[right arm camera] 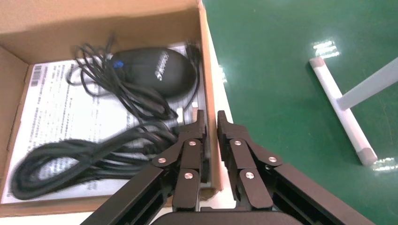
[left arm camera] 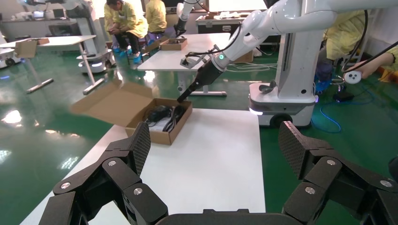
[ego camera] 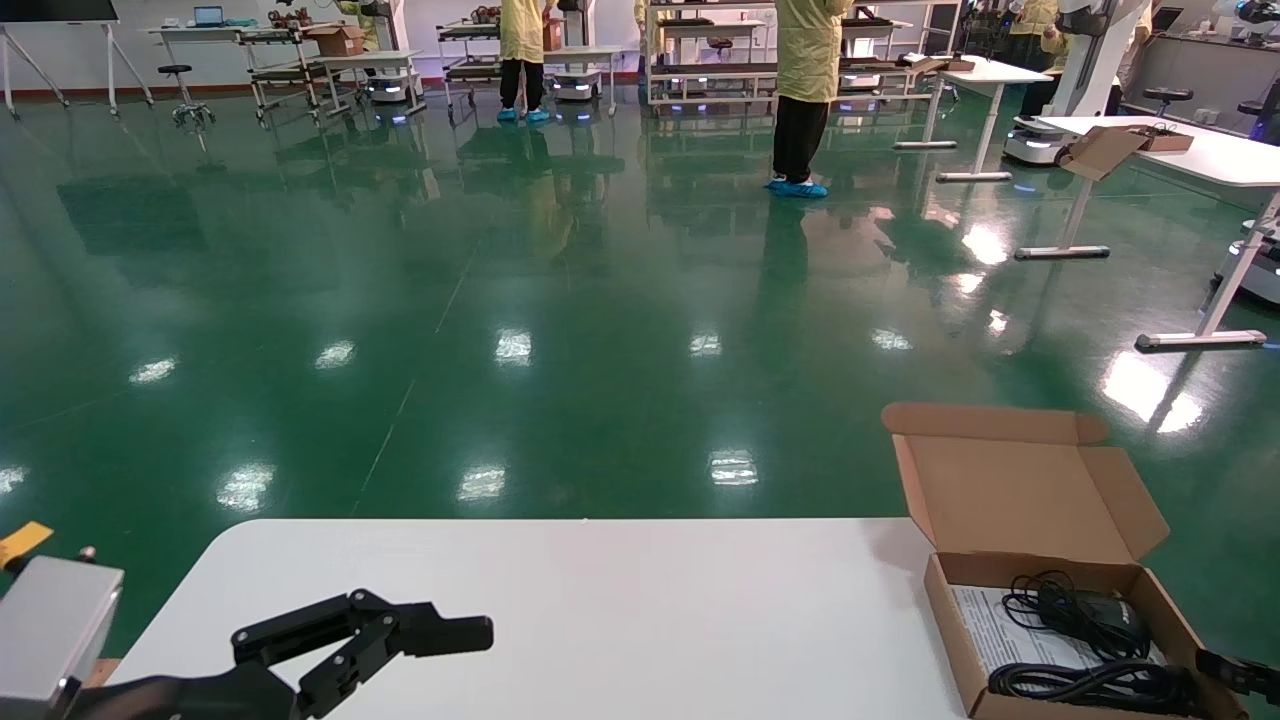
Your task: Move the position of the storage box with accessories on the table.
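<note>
- Head view: the storage box (ego camera: pixel 1060 600) sat at the right end of the table (ego camera: pixel 600 600), its lid standing open toward the far edge, so the accessories (ego camera: pixel 1080 640) lay exposed: black cables over a printed sheet. The box's right wall ran close to the table's right edge, a likely reason for shifting it. The right gripper (ego camera: pixel 1238 676) showed only as a dark tip at that wall, near the front corner. The left gripper (ego camera: pixel 400 640) hung over the near left part of the table, well apart from the box and seemingly idle.
- Left wrist view: the left gripper (left arm camera: pixel 213 154) had its fingers (left arm camera: pixel 141 147) spread wide with nothing between them, only bare tabletop below. Farther off, the right arm (left arm camera: pixel 234 42) reached down so that the right gripper (left arm camera: pixel 184 98) met the box (left arm camera: pixel 159 122) at its side wall.
- Right wrist view: the right gripper (right arm camera: pixel 211 123) was nearly closed, one finger inside the box and one outside, pinching the thin cardboard side wall (right arm camera: pixel 209 93). That hold looked suited to dragging the box with its contents undisturbed. The mouse (right arm camera: pixel 155 70), the coiled cable (right arm camera: pixel 80 154) and the paper sheet (right arm camera: pixel 56 103) lay loose inside.
</note>
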